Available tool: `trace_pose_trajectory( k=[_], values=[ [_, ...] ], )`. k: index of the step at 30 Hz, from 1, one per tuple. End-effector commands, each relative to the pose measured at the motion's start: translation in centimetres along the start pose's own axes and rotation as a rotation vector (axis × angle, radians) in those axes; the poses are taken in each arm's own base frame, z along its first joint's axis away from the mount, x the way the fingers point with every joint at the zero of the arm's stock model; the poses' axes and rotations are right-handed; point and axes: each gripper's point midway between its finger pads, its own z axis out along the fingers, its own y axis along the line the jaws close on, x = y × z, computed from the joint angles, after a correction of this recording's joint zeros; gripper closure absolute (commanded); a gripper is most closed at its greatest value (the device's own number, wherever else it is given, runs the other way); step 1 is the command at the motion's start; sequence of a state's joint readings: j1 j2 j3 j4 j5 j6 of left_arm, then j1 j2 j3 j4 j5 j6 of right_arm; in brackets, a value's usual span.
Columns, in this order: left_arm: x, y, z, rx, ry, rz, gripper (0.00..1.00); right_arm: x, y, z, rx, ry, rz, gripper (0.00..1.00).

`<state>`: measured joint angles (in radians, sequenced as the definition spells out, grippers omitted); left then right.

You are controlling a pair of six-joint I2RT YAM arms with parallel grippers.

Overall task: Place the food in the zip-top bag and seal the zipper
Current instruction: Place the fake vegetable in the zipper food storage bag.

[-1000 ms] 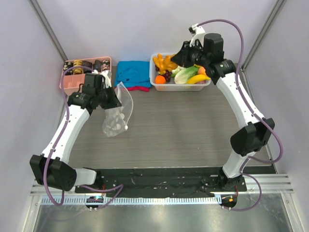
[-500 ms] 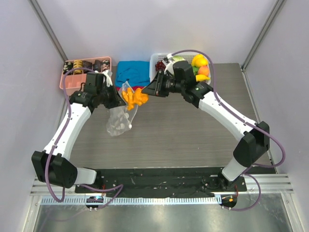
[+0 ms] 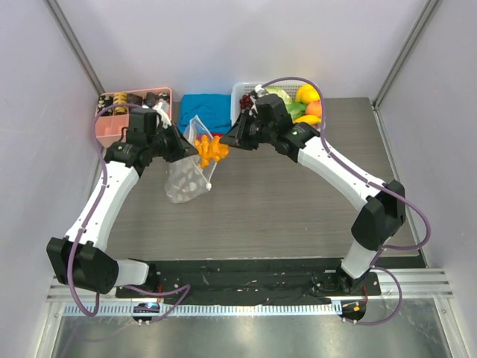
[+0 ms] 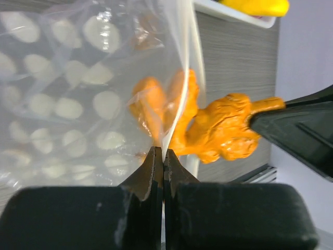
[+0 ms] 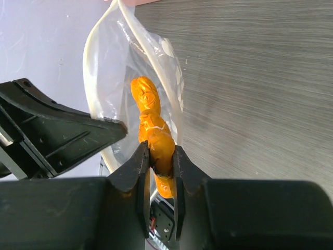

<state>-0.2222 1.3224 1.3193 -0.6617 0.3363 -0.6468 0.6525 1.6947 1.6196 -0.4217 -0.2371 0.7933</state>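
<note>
Between fingers (image 5: pixel 136 166) of right hand (image 5: pixel 158 152), orange knobbly piece (image 5: pixel 148 107) partly inside zip-top bag (image 5: pixel 156 62)

The bag (image 4: pixel 67 94) is thin clear plastic film, glossy and creased, printed with matt white ovals. The orange piece (image 4: pixel 223 130) looks like moulded plastic, knobbly and shiny. The table (image 5: pixel 260 78) is matt grey wood grain. At the upper middle of the top view lie a soft blue cloth (image 3: pixel 205 106) and a white plastic basket (image 3: pixel 240 95). Along the bottom edge runs brushed metal plate (image 3: pixel 246 332).
</note>
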Motion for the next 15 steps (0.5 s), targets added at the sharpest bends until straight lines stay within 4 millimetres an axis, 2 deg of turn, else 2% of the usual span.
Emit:
trace_pose_trajectory(
  k=[1,2,5,6,8,11,12,14,15],
  values=[
    [-0.9,-3.1,-0.2,0.139,-0.028,-0.031,1.00,-1.4,5.5,-0.8,-0.113,-0.052,-0.084,0.99],
    [-1.1,-3.5,0.0,0.158,-0.035,-0.033,1.00,-0.5,6.4,-0.8,-0.123,-0.041,-0.112,0.99],
    [-0.8,-4.7,0.0,0.210,-0.020,-0.057,1.00,1.2,5.4,-0.6,-0.045,-0.007,-0.166,0.99],
    [-1.0,-5.1,0.1,0.237,-0.027,-0.061,1.00,1.4,4.4,-0.4,0.006,-0.005,-0.162,0.99],
    [-0.8,-6.0,-0.1,0.287,-0.012,-0.078,1.00,1.6,4.0,-0.1,0.018,0.009,-0.161,0.99],
    [-0.6,-6.6,-0.3,0.339,-0.018,-0.071,1.00,2.8,5.7,-0.3,-0.083,0.070,-0.184,0.88],
    [-0.5,-6.6,-0.4,0.348,-0.021,-0.064,1.00,3.2,6.5,-0.5,-0.125,0.090,-0.196,0.75],
    [-0.3,-6.9,-0.9,0.377,-0.035,-0.029,1.00,3.4,7.0,-0.9,-0.155,0.100,-0.224,0.62],
    [-0.2,-6.9,-1.1,0.386,-0.043,0.002,1.00,3.2,7.1,-1.1,-0.165,0.097,-0.258,0.47]
  ],
)
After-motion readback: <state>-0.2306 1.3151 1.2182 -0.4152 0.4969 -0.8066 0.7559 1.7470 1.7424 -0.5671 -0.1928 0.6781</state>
